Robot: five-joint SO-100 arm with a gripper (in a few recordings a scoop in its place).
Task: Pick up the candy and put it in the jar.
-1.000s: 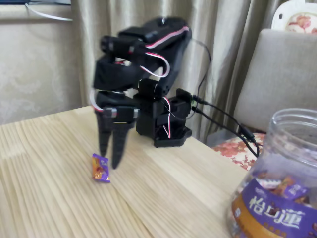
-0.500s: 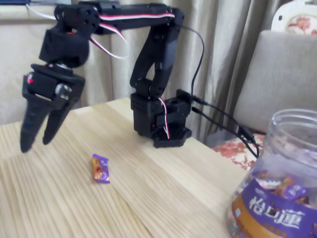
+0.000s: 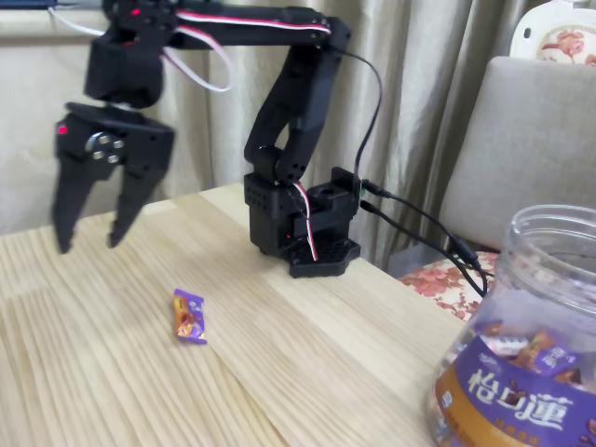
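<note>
Showing white Chinese characters (purple label): jar (image 3: 521,345)

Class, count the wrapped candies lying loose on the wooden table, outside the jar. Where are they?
1. The candy lies on the table, below and right of the raised gripper. More show inside the jar.

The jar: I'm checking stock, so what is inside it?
Through the clear wall of the jar, above the purple label, a few wrapped sweets show. The label hides whatever lies lower, and the frame cuts off the jar's bottom.
</note>
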